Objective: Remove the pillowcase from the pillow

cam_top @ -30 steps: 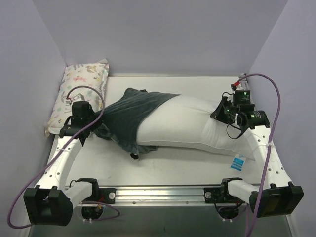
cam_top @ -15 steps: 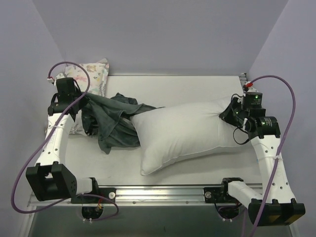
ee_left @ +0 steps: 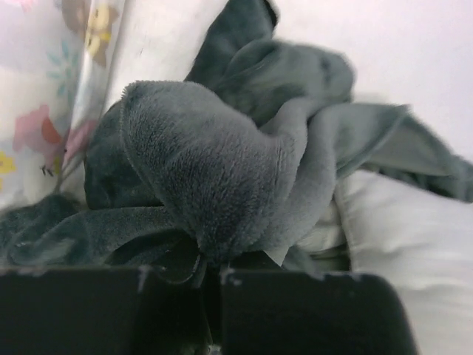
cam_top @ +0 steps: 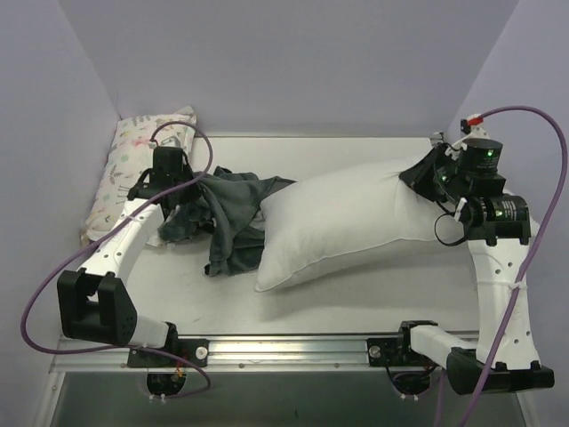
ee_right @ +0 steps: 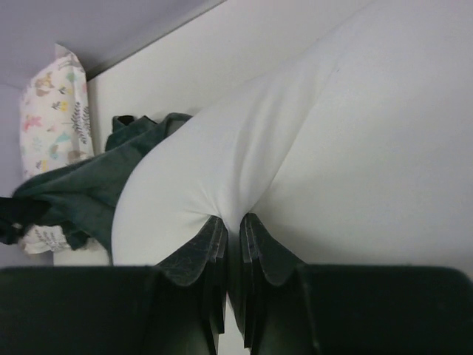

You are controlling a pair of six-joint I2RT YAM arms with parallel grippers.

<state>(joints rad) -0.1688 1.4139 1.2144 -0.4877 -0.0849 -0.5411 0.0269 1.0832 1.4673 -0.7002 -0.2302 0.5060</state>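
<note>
"Top external view, biggest thing first: what do you make out?"

"White table (cam_top: pixel 356 298); across it the pillow (cam_top: pixel 347 222), its right end drawn up to the right arm; the pillowcase (cam_top: pixel 227 218) heaped grey at its left end, touching it; whether a pillow corner sits inside those folds I cannot tell; a small animal-print pillow (cam_top: pixel 133 165) lies far left, partly behind the left arm."

"And the claws?"

"Right gripper (ee_right: pixel 233 229) is pinched tight on the pillow's end, white fabric bunched between its fingers; from above its own wrist mostly hides it; left gripper (ee_left: pixel 211 275) is clamped on a plush fold of the pillowcase, which hangs from it down to the table; its fingertips are buried in the plush, so its wrist camera shows only the dark bases of the fingers below the grey plush."
</note>
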